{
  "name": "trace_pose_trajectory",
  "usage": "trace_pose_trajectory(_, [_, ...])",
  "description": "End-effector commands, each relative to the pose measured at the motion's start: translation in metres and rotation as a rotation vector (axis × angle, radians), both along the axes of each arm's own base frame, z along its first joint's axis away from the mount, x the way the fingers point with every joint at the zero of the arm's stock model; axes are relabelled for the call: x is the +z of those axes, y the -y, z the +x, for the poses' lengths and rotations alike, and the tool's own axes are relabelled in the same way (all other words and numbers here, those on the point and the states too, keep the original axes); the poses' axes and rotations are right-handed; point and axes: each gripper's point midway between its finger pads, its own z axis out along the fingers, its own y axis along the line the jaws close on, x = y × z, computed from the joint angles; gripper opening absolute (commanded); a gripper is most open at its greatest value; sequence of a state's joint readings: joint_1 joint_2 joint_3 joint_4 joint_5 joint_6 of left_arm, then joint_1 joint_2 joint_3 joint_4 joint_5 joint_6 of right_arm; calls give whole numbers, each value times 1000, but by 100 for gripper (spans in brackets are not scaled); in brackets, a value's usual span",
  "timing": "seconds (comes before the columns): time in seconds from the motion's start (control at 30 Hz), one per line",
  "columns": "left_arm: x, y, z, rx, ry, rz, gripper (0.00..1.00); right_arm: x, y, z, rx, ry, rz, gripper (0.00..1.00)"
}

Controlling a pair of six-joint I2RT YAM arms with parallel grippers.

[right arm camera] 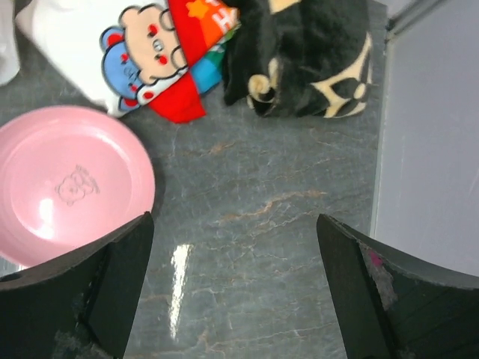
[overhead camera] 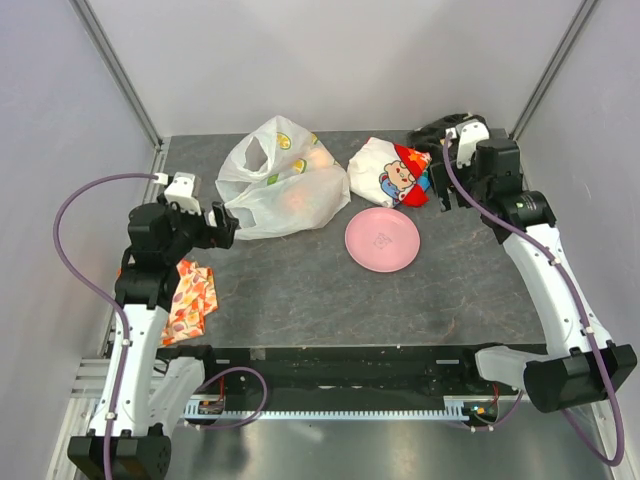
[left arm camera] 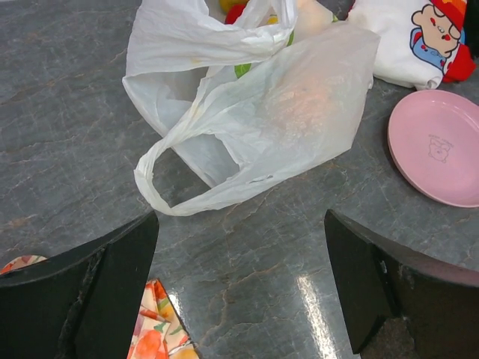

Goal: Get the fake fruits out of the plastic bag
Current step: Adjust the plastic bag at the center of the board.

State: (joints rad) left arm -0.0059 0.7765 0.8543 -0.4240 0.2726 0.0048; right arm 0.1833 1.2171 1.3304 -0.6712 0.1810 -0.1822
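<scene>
Both my grippers are wide open and hold nothing. The left gripper hangs just before the bag; the right gripper hangs by the black cloth. Further back, the fruits sit inside the bag, so I think none are out and all the work is left.

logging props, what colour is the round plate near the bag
Pink; the round plastic plate shows best in the top external view.
</scene>
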Motion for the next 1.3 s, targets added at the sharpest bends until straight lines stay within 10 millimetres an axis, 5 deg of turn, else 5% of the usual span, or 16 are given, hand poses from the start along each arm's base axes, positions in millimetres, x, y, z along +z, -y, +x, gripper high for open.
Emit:
trace_pose_trajectory(0.0, [40, 7, -2, -18, 52, -52, 98, 3, -43, -18, 355, -32, -4, 98])
trace_pose_trajectory(0.17, [67, -5, 26, 7, 96, 36, 95, -23, -85, 0, 479, -95, 65, 98])
trace_pose_trajectory(0.2, [82, -1, 32, -30, 128, 60, 94, -43, -92, 11, 479, -151, 86, 98])
trace_pose_trajectory(0.27, [73, 5, 52, -117, 94, 128, 93, -41, -107, 29, 451, -145, 172, 97])
trace_pose_trajectory(0.3, [87, 16, 54, -196, 125, 129, 93, -50, -114, 36, 450, -174, 201, 96])
trace_pose_trajectory(0.4, [81, 27, 72, -297, 122, 215, 94, -57, -134, 44, 497, -189, 237, 97])
trace_pose_trajectory(0.57, [36, 53, 97, -502, 61, 504, 94, -59, -144, 59, 457, -211, 299, 97])
trace_pose_trajectory(0.7, [6, 55, 118, -492, -6, 656, 91, -49, -161, 56, 484, -184, 327, 97])
trace_pose_trajectory(0.87, [-5, 60, 140, -429, -39, 639, 88, -48, -168, 42, 526, -175, 298, 98])
trace_pose_trajectory(0.93, [-1, 60, 150, -397, 2, 658, 88, -61, -164, 35, 514, -198, 298, 98])
trace_pose_trajectory(1.27, [7, 70, 202, -389, 44, 699, 84, -60, -168, 23, 530, -202, 339, 98])
